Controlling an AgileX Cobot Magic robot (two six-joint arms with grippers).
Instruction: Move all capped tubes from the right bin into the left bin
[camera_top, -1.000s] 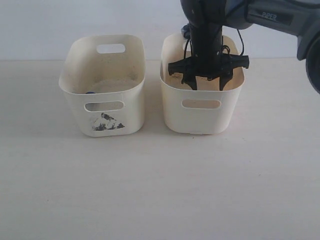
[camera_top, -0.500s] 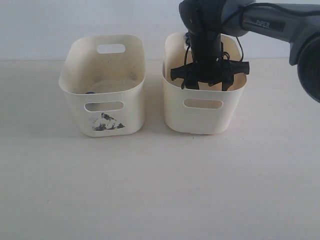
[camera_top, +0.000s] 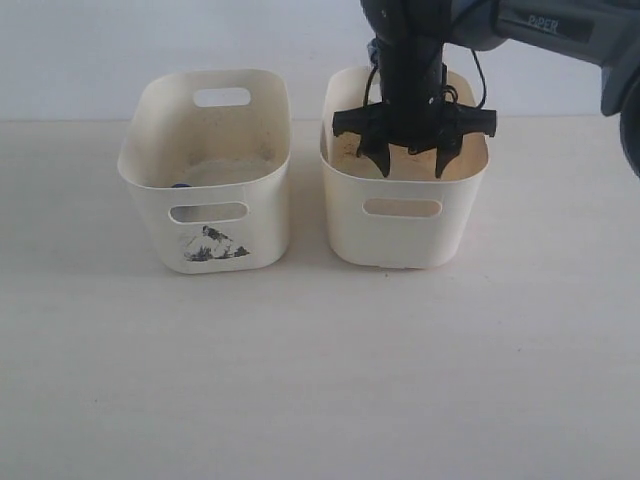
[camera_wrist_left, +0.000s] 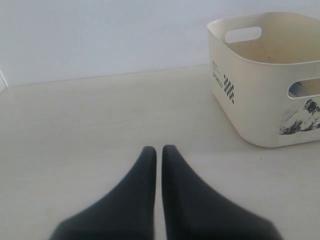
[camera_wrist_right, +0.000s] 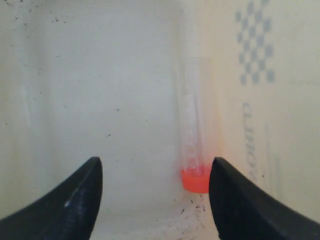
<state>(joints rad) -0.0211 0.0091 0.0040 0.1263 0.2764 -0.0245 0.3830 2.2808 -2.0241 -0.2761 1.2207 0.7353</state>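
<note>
two bins, one tube seen

outside view: two bins sit side by side on the counter (camera_top: 320, 380). the left bin (camera_top: 262, 225) shows one dark blue cap (camera_top: 180, 185). the right pincer (camera_top: 412, 168) hangs in the right bin (camera_top: 400, 240), spread wide, holding nothing.

left wrist view: the left pincer (camera_wrist_left: 159, 150) is pressed together over open counter, apart from the left bin.

right wrist view: one tube (camera_wrist_right: 192, 125) with an orange-red cap lies by the bin wall, between the spread fingers (camera_wrist_right: 75, 200).

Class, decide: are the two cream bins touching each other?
Apart. The exterior view shows a plain gap, with bare table visible, between the left bin and the right bin.
</note>
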